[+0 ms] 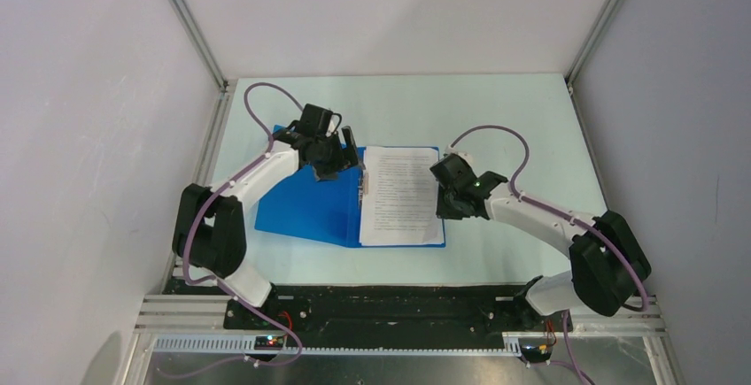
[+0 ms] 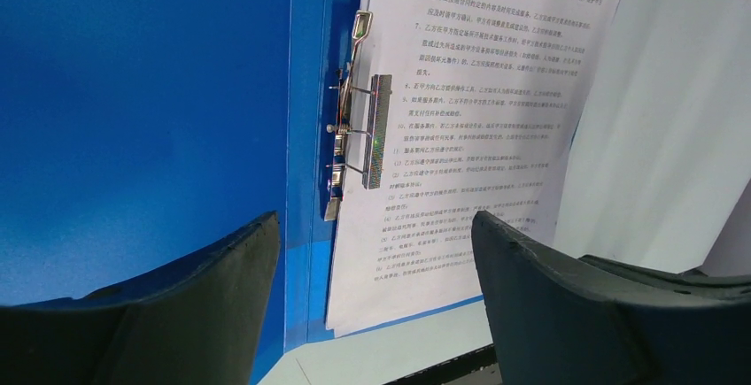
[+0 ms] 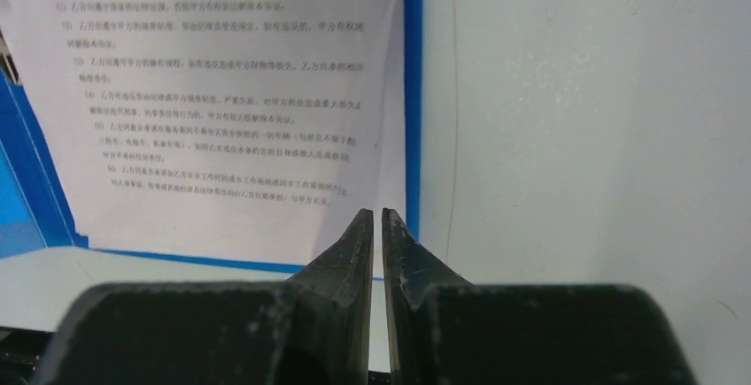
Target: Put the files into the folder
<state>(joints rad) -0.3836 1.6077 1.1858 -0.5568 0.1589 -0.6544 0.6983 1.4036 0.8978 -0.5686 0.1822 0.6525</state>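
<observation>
The blue folder (image 1: 305,204) lies open and flat on the table. The files (image 1: 400,195), white printed sheets, lie on its right cover, under the metal clip (image 1: 362,187) at the spine. My left gripper (image 1: 341,157) is open and empty above the far end of the spine; its wrist view shows the clip (image 2: 372,128), the files (image 2: 478,75) and the left cover (image 2: 142,111). My right gripper (image 1: 440,192) is shut and empty at the right edge of the files (image 3: 221,111), above the folder's blue rim (image 3: 413,93).
White walls with aluminium posts enclose the pale table (image 1: 496,111) on three sides. The black base rail (image 1: 398,305) runs along the near edge, with an arm base at each end.
</observation>
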